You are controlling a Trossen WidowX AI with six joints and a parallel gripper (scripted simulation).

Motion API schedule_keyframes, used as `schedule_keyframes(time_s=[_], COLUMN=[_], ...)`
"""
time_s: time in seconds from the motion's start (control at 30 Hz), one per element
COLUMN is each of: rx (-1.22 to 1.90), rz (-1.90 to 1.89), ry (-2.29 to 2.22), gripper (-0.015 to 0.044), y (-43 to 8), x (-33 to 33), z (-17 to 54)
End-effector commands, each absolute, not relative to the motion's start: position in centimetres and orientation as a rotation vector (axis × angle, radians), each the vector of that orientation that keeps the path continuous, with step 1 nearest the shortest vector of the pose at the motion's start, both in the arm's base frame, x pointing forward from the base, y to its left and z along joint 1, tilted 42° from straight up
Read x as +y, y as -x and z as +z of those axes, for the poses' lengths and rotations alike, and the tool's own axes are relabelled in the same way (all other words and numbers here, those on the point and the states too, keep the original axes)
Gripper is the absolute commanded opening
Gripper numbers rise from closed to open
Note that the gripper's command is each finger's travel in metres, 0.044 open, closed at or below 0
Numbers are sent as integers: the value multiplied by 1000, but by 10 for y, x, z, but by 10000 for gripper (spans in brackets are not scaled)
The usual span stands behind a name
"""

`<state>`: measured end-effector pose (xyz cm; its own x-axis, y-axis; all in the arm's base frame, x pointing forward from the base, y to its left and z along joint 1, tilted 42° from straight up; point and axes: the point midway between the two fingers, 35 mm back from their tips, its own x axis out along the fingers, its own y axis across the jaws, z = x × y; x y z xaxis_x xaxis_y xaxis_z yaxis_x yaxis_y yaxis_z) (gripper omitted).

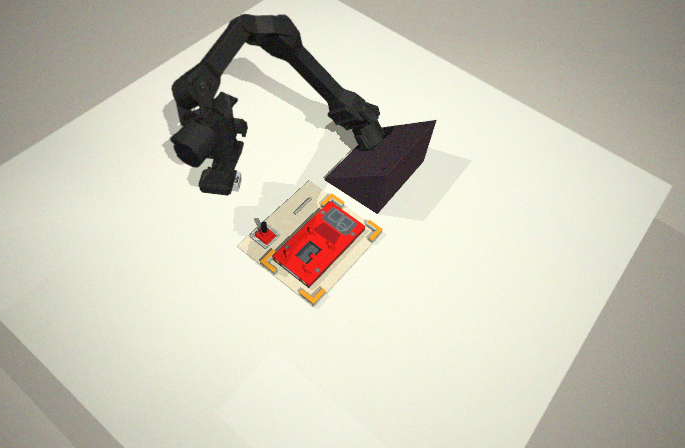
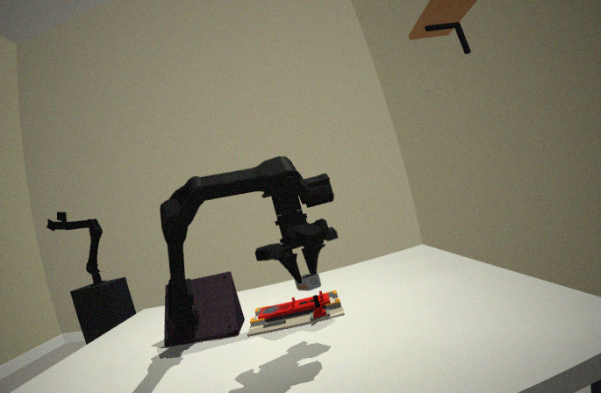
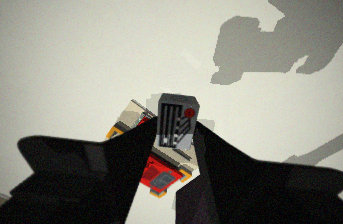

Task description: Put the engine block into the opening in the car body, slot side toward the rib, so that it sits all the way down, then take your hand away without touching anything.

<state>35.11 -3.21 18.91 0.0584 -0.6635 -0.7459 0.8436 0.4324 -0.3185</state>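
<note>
The engine block (image 1: pixel 237 180) (image 2: pixel 309 282) (image 3: pixel 177 122) is a small grey block. In the wrist view its upper face shows dark parallel grooves and a red round spot. My gripper (image 2: pixel 306 277) (image 3: pixel 175 122) is shut on it and holds it in the air, off to the side of the car body in the top view. The red car body (image 1: pixel 337 248) (image 2: pixel 301 304) (image 3: pixel 151 172) lies flat between corner brackets. Its opening (image 1: pixel 304 253) is a dark grey recess, with a small red tab at one edge that may be the rib. The slot side of the block cannot be made out.
The beige base board (image 1: pixel 282 217) carries orange corner brackets (image 1: pixel 376 230) and a small red piece (image 1: pixel 265 235) (image 2: pixel 319 312) with an upright black peg. Several small red posts rise from the car body. The dark arm stand (image 1: pixel 390 163) (image 2: pixel 212 305) is close beside the board.
</note>
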Motion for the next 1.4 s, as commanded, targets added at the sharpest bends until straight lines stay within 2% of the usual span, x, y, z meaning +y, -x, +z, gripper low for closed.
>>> schedule_keyframes(time_s=[0.0,0.23,1.37], rx=[979,991,1230], rz=[-1149,-1138,-881], ry=[-217,-200,141], gripper=[0,0,0], y=[-348,-348,-361], x=[-23,-18,39], z=[201,201,108])
